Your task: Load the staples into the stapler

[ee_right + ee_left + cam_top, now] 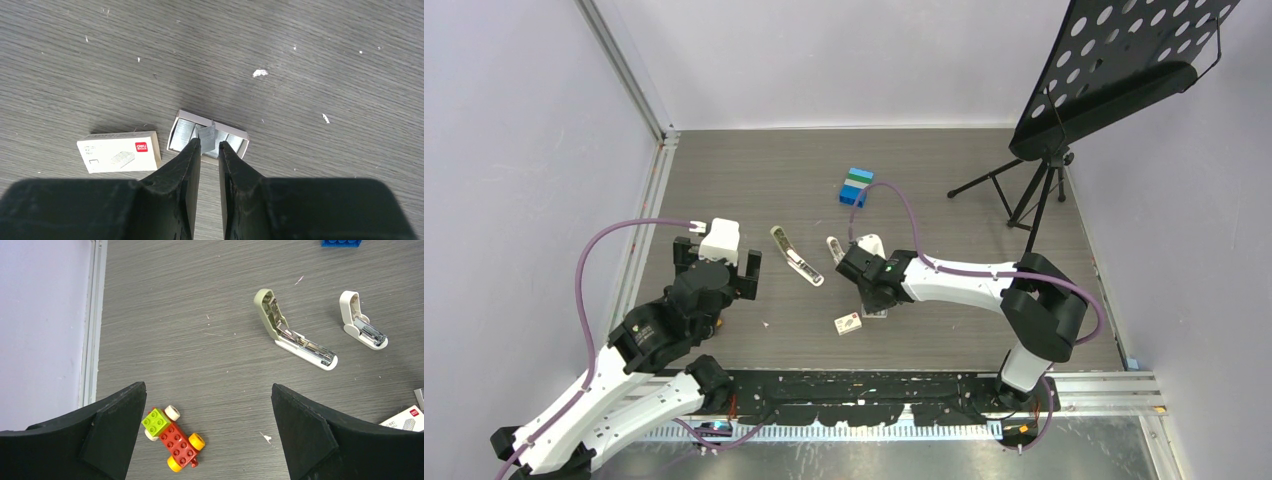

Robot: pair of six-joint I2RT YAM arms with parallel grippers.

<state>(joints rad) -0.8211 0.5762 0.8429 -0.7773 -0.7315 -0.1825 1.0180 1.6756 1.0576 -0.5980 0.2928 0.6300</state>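
The staples tray [243, 136] lies just right of its box [119, 151].

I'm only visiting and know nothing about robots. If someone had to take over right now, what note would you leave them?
Left gripper: open, holding nothing, hanging over the table near a toy car.
Right gripper: nearly closed at the staple tray, not yet pinching a strip of staples tilted up out of it.
Stapler: lying flipped open on the table, metal channel exposed, apart from both grippers.
Box sleeve: flat beside the tray.
Done: stapler opened, tray out of its sleeve.
Left: grip the strip, carry it over, lay it in the channel, close the stapler.
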